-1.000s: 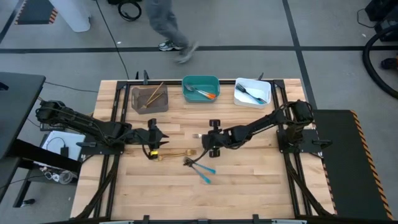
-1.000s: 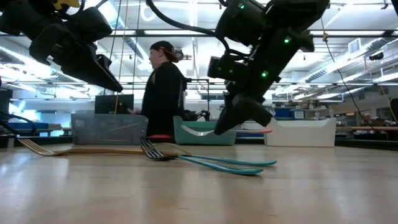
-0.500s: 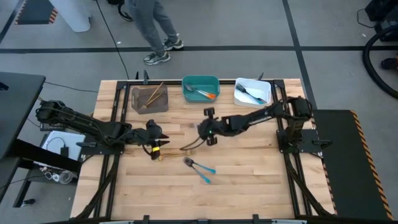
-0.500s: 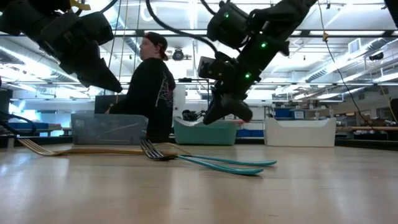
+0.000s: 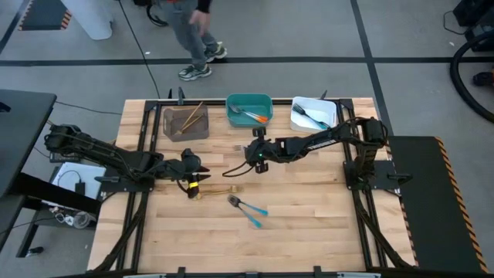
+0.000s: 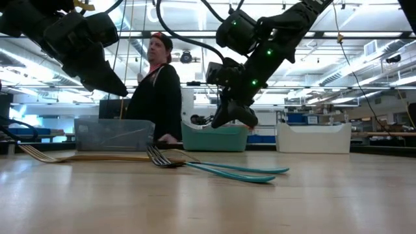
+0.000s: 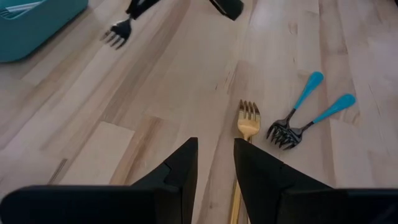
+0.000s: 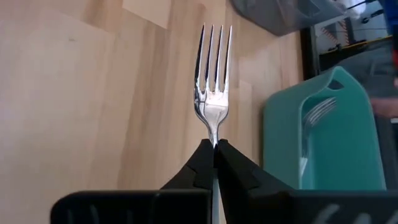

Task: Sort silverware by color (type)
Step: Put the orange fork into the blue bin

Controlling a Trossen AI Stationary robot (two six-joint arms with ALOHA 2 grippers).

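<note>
high view: a pale wooden slatted table (image 5: 309,224) carries three rectangular bins along its far edge: a grey bin (image 5: 185,122) with gold-coloured pieces, a teal bin (image 5: 249,110) with silver pieces, one orange-handled, and a white bin (image 5: 312,114) with dark pieces. the right gripper (image 5: 248,152) hangs over the table just in front of the teal bin, pinched shut on a slim silver-coloured metal fork (image 5: 238,147) whose tines point toward the grey bin. the left gripper (image 5: 197,182) sits at the handle end of a gold-coloured fork (image 5: 220,191) lying flat near the table's middle. two dark-tined forks with blue handles (image 5: 248,210) lie crossed just beside it, toward the near edge. a person's legs (image 5: 197,31) show on the floor beyond the table.

low view: the right gripper (image 6: 234,117) hangs above the tabletop before the teal bin (image 6: 214,138). the gold-coloured fork (image 6: 84,156) and blue-handled forks (image 6: 227,170) lie flat. a person in dark clothing (image 6: 159,91) stands behind.

left wrist view: the left gripper's fingers (image 7: 177,171) stand narrowly apart, holding nothing, with the gold-coloured fork's tines (image 7: 249,118) just ahead; the blue-handled forks (image 7: 308,115) lie beside them.

right wrist view: the right gripper's fingertips (image 8: 202,162) clamp the neck of the four-tined silver fork (image 8: 213,87), bright and mirror-like, beside the teal bin (image 8: 280,137).
</note>
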